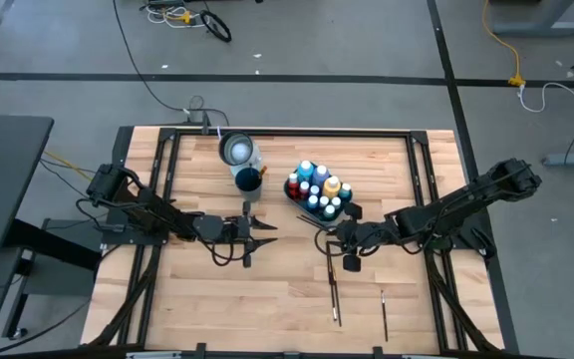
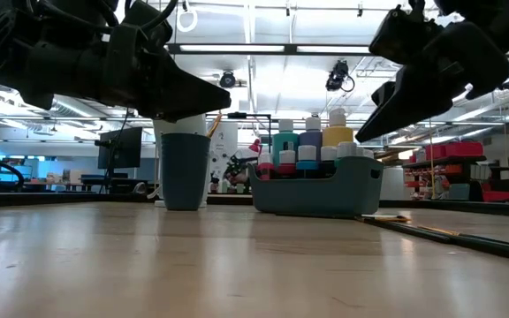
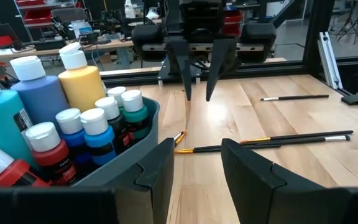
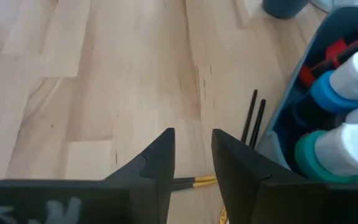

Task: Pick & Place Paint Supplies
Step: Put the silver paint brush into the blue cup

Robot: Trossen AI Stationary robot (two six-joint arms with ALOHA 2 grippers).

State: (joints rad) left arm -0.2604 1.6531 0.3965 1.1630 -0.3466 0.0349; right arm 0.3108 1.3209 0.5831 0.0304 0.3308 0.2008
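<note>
The paint bottles (image 1: 317, 189) already stand packed in the teal tray (image 1: 353, 210) toward the far middle of the table (image 1: 287, 289); what remains loose are the brushes, so the step in hand looks like a brush pickup.

The right end effector (image 1: 329, 238) hangs low just in front of the tray, fingers parted with nothing between them, right over the brush (image 4: 258, 122) pair lying against the tray's wall. To do this well it should descend straight onto one handle, with the fingers straddling it across its length — not along it — and close only once both pads are level with the table. The two handles lie close together, so aiming at the outer one, away from the tray wall, would avoid dragging both or nudging the tray.

The left end effector (image 1: 264, 225) waits mid-table in front of the dark blue cup (image 1: 249, 179), fingers likewise spread and empty.

Counts — about ten bottles in the tray, though some caps overlap and the exact number is uncertain. Brushes on the table: the pair by the tray, two longer brushes (image 1: 333, 289) nearer the front, and one short brush (image 1: 384, 312) beside them — five seen. One tray, one cup, one pale container (image 1: 236, 150) behind the cup.
</note>
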